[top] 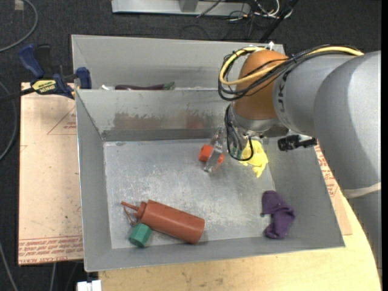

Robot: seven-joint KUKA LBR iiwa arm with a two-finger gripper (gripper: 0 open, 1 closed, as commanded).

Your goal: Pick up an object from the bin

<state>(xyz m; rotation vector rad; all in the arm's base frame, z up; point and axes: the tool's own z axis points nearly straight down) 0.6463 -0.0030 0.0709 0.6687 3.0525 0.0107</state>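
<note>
Reaching in from the right side of the camera view, the grey arm (327, 102) bends down over the grey metal bin (151, 174). Its wrist carries a rounded orange cover (260, 83) with yellow and black cables (233, 65) looped around it. Below this cover the gripper (213, 160) hangs low over the bin floor, in the upper middle part of the bin, close to the back wall. Right at its tip sits a small orange thing (205, 153), blocky in shape, with a second orange patch beside it. It lies so near to the tip that it seems to touch it, but I cannot tell if it is gripped or only lying on the floor under the tip. Whether the claw is open or closed I also cannot tell, because the wrist and the cables hide much of it. Just to the right of the gripper, partly under the wrist, lies a pale yellow thing (259, 157), soft-looking and crumpled. Well apart from these, near the front right corner, a purple cloth (277, 216) lies bunched up. In the front left part of the floor a red-brown squeeze bottle (174, 222) lies on its side, with its thin nozzle pointing to the left. A small green cap-like cylinder (139, 235) lies just beside the nozzle end, touching it or nearly so.
</note>
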